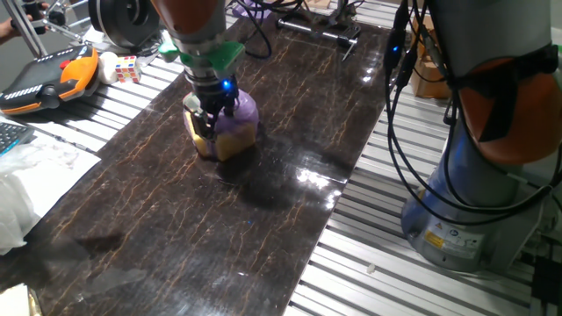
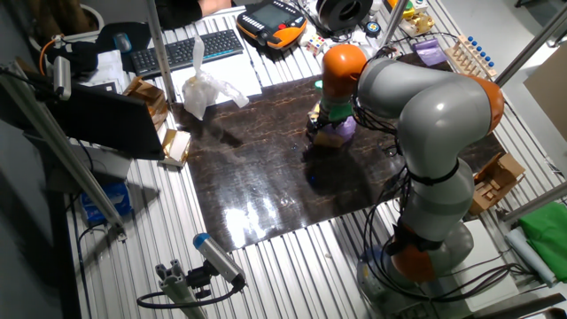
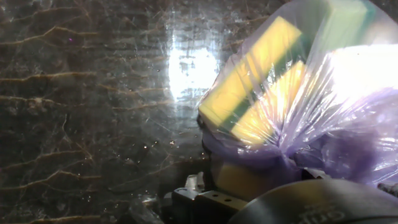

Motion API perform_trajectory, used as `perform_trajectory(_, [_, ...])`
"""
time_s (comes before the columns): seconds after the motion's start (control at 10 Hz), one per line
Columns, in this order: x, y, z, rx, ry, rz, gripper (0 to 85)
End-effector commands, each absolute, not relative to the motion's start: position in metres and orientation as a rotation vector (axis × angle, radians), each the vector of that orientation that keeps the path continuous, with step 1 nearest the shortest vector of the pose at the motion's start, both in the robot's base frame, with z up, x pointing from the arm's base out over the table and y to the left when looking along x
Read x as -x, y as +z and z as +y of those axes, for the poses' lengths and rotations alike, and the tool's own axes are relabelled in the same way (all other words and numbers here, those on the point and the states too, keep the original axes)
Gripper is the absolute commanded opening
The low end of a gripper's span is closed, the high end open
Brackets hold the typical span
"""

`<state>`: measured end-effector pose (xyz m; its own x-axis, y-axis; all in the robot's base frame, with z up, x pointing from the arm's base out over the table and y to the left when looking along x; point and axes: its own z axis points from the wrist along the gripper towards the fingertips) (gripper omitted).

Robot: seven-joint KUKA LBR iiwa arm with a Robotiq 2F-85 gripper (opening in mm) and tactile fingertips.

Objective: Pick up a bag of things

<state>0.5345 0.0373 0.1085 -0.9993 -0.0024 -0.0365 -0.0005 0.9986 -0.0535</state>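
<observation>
The bag of things [image 1: 239, 121] is a small translucent purple bag with yellow sponge blocks inside, and it rests on the dark marbled mat [image 1: 263, 228]. My gripper [image 1: 212, 114] comes down from above onto the bag's left side, and its dark fingers press into the plastic. In the hand view the bag [image 3: 292, 93] fills the right half, with the plastic bunched up close to the hand at the bottom. The fingertips are hidden by the bag. In the other fixed view the bag [image 2: 342, 131] shows just under the orange wrist.
A larger white plastic bag [image 2: 205, 89] lies at the mat's far corner near a keyboard [image 2: 182, 51]. An orange teach pendant [image 1: 53, 75] and a Rubik's cube [image 1: 127, 68] lie beyond the mat. The robot base [image 1: 474, 202] and its cables stand to the right.
</observation>
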Motion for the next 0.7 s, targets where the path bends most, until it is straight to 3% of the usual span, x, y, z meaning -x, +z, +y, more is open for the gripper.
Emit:
perform_trajectory(0.0, [-0.535,0.1087,0.0368,0.002,-0.088,3.101,76.0])
perform_trajectory(0.2, [-0.5356,0.1083,0.0361,0.008,-0.092,3.094,72.7])
perform_trajectory(0.4, [-0.536,0.1085,0.0357,0.027,-0.102,3.088,64.0])
perform_trajectory(0.6, [-0.5364,0.1082,0.0353,0.058,-0.117,3.083,42.7])
